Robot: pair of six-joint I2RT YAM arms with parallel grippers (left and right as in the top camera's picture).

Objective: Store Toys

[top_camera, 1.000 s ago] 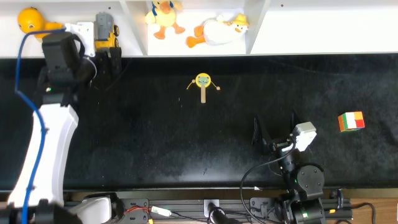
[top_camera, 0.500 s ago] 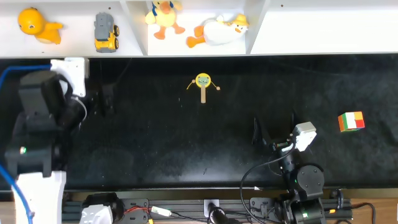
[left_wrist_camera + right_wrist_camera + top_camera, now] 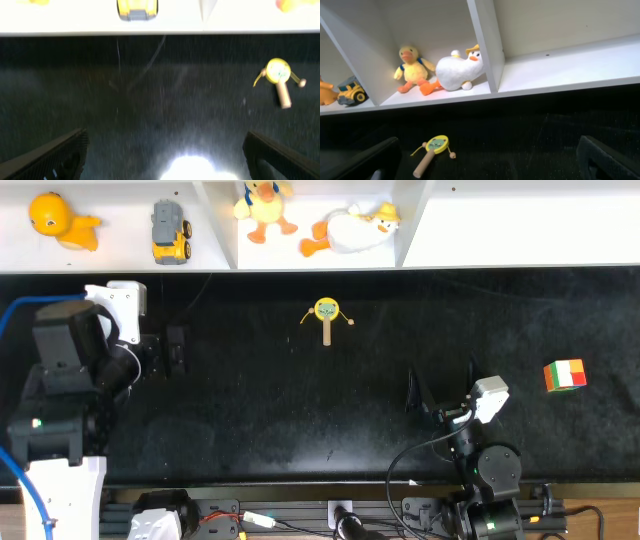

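The worktop (image 3: 300, 420) is covered in a black, smooth, shiny surface. Along its far edge runs a white, smooth-sided shelf (image 3: 520, 225) split into box-shaped compartments by thin upright dividers.

In the left-most compartment sits a rounded, glossy orange-yellow duck (image 3: 58, 218), and beside it a blocky grey-and-yellow toy truck (image 3: 171, 232). In the middle compartment a fuzzy yellow plush duck (image 3: 409, 67) with orange feet sits upright. A plump white plush goose (image 3: 457, 70) wearing a small yellow hat lies on its side just beside it.

Two toys remain on the worktop. A small rattle drum (image 3: 327, 317) lies flat near the shelf, in front of the middle compartment. It is a round yellow disc on a plain wooden stick, with thin strings ending in beads on either side. A cube (image 3: 564, 375) with flat red, white and green faces stands well apart from it, toward the right edge.

The left hand (image 3: 163, 352) hangs above the worktop just in front of the left-most compartment, its two dark, textured fingers spread wide and holding nothing. The right hand (image 3: 441, 388) is near its base, between the rattle drum and the cube. Its slim black fingers are likewise released.
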